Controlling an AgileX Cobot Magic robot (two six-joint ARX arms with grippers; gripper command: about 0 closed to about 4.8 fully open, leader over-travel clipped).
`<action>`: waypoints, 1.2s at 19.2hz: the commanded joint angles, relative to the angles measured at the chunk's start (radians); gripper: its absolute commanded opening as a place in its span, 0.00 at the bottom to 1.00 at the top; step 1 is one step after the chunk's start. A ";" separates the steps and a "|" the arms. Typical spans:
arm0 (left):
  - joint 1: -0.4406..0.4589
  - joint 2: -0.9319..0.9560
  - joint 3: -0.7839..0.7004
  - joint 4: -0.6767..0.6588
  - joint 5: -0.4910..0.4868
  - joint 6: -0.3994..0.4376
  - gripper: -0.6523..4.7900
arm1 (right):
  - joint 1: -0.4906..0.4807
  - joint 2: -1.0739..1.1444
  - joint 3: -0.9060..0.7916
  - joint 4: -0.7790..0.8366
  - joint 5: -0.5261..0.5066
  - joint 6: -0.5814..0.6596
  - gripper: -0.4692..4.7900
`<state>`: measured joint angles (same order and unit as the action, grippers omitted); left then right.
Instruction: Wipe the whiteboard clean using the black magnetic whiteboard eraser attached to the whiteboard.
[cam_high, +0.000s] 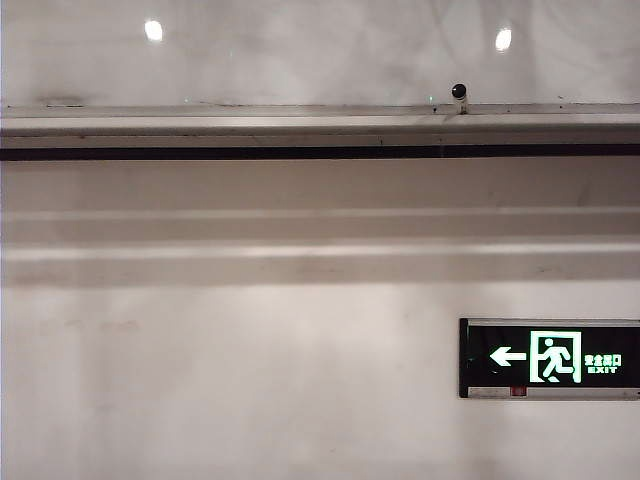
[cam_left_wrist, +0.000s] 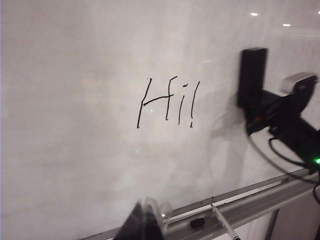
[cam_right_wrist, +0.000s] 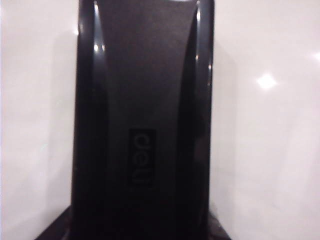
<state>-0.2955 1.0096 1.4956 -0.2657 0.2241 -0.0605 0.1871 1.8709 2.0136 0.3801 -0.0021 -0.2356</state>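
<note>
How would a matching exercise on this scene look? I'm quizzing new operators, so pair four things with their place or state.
Things:
1. eraser
2. marker
3. exit sign
4. left hand

Place or state:
a. lying on the rail
b. on the wall below the board
c. shut, low by the rail, apart from the eraser
d. stuck upright on the whiteboard, right hand at its lower end

Pairs: 1-d, 2-a, 3-b, 4-c

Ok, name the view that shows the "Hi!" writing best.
The left wrist view: the black "Hi!" writing stands whole on the whiteboard, beside the eraser. The right wrist view is filled by the eraser; the exterior view shows no writing.
</note>
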 joint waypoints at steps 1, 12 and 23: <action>-0.001 -0.003 0.005 0.016 0.000 0.004 0.11 | 0.094 0.008 0.000 -0.130 -0.053 -0.151 0.35; -0.001 -0.003 0.005 0.013 0.009 0.004 0.11 | 0.191 0.050 -0.001 -0.403 -0.041 -0.297 0.35; -0.001 -0.003 0.005 0.011 0.027 0.000 0.11 | 0.190 0.035 0.000 -0.051 0.353 -0.288 0.34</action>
<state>-0.2958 1.0100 1.4956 -0.2665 0.2436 -0.0608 0.3908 1.9095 2.0087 0.2932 0.2951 -0.5369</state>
